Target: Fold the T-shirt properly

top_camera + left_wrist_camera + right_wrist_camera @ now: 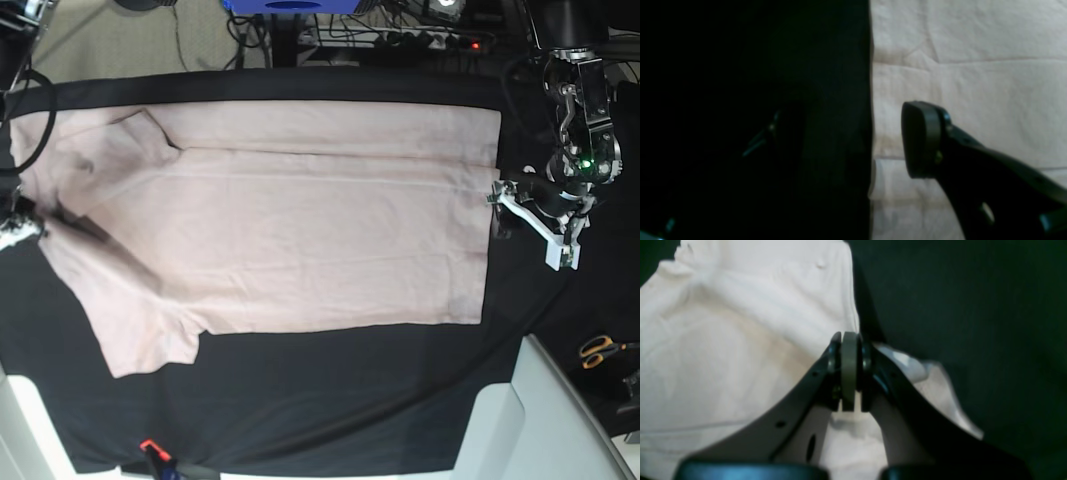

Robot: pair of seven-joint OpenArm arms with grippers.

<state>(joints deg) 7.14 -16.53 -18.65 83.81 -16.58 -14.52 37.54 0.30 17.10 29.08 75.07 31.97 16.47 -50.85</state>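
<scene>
On the black cloth lies one pink T-shirt, partly folded, neck end by the right gripper, whose jaws are pinched tight on a fold of the shirt; the left gripper stands wide apart at the hem edge, holding nothing; one pair of scissors lies aside; cables trail behind the table.

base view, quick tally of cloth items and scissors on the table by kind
pink T-shirt: 1
black cloth: 1
scissors: 1
total: 3
</scene>
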